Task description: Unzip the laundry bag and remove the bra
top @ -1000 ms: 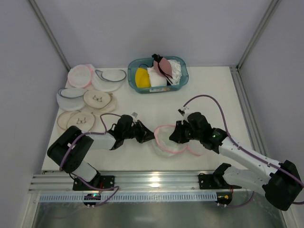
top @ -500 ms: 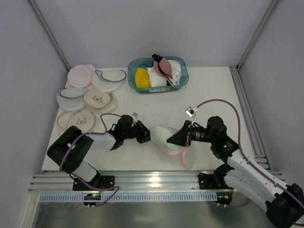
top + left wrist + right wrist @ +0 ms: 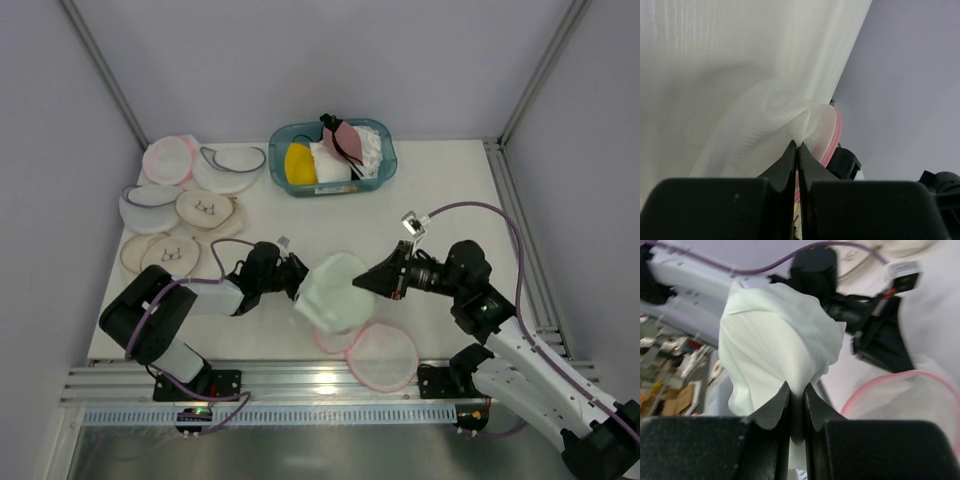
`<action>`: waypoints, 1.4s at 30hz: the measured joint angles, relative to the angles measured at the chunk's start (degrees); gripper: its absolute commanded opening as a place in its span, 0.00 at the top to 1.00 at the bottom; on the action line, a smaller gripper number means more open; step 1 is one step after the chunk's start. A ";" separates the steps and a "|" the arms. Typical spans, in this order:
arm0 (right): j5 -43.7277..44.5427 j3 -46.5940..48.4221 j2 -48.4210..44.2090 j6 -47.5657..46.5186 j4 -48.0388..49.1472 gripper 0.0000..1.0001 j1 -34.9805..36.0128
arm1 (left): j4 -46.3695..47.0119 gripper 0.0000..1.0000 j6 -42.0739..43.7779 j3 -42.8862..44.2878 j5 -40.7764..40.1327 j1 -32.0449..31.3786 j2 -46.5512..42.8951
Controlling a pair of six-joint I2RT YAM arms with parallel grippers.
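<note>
The laundry bag [image 3: 382, 357], white mesh with a pink zipper rim, lies open on the table near the front edge. My left gripper [image 3: 300, 281] is shut on a fold of its mesh [image 3: 790, 120], with the pink rim [image 3: 834, 136] just beyond the jaws. My right gripper [image 3: 368, 284] is shut on the pale mint bra [image 3: 334, 291] and holds it lifted above the bag. In the right wrist view the bra [image 3: 775, 340] bunches above my right gripper [image 3: 796, 386], and the bag's pink rim [image 3: 875, 387] lies lower right.
A teal basket [image 3: 383, 170] at the back holds a yellow bra [image 3: 299, 162], a mauve bra [image 3: 345, 140] and white items. At the left lie a pinker round pouch [image 3: 167, 160], navy-trimmed pouches [image 3: 232, 166] and beige cups [image 3: 204, 210].
My right gripper has risen, pulling the bra out of the bag. The bag's free half has flopped open toward the front. My left gripper has stayed put.
</note>
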 measured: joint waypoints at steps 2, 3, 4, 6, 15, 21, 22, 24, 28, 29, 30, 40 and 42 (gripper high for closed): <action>9.14 4.26 0.28 -3.74 -7.72 0.96 0.02 | 0.00 1.00 0.00 0.00 0.00 0.00 0.00; 12.90 6.23 0.74 -4.94 -10.88 0.96 0.00 | 0.02 1.00 0.00 0.00 0.00 0.00 0.00; 17.05 8.57 1.75 -6.32 -14.03 0.96 0.00 | 0.00 1.00 0.00 0.00 0.00 0.00 0.00; 25.03 12.74 4.37 -8.59 -18.75 0.96 0.00 | 0.00 1.00 0.02 0.00 0.00 0.00 0.00; 44.37 27.76 26.45 -14.69 -26.12 0.96 -0.85 | -2.32 1.00 2.51 0.07 -0.87 0.00 -0.37; 47.23 42.77 42.58 -17.84 -26.53 0.96 -4.07 | -6.25 1.00 5.18 0.96 -1.66 0.00 -2.73; 47.47 45.90 45.27 -18.29 -26.49 0.96 -4.76 | -6.67 1.00 5.53 1.18 -1.68 0.00 -3.06; 47.89 52.41 50.95 -19.19 -26.51 0.96 -5.99 | -7.04 1.00 5.84 1.55 -1.68 0.00 -3.41; 48.87 66.25 63.23 -20.28 -26.47 0.96 -8.33 | -7.48 1.00 5.99 1.95 -1.66 0.00 -3.58; 49.44 69.70 66.38 -20.52 -26.53 0.96 -8.85 | -7.74 1.00 5.99 1.97 -1.66 0.00 -3.72; 50.21 73.18 69.59 -20.74 -26.73 0.96 -9.33 | -7.93 1.00 5.99 1.99 -1.66 0.00 -3.87; 56.04 93.83 92.45 -21.24 -27.87 0.96 -13.25 | -10.47 1.00 6.97 2.08 -1.77 0.07 -6.49; 56.76 98.09 96.30 -21.42 -28.61 0.90 -13.92 | -10.99 1.00 7.23 2.08 -1.95 0.20 -7.19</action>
